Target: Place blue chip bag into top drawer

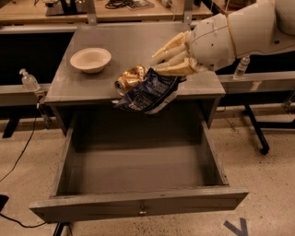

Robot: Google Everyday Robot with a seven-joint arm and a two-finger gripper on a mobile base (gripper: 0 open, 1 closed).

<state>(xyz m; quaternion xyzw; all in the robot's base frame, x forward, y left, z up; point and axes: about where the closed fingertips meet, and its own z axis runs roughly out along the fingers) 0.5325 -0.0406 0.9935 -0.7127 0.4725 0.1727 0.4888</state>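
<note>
Surface [92, 85]: grey cabinet top, carrying bowl and can.
Top drawer [138, 203]: pulled out below the surface.
Arm [249, 32]: cream, enters from upper right and reaches left, wrist angled down.
Pincer [159, 62]: above the surface's front edge, clamped on the bag's top.
Blue chip bag [147, 92]: hangs from the pincer, over the drawer's rear.
Bowl [91, 60]: rear left.
Can [129, 77]: crushed, just beside the bag.

Speckled floor [272, 184], wooden bench [138, 14] behind
</note>
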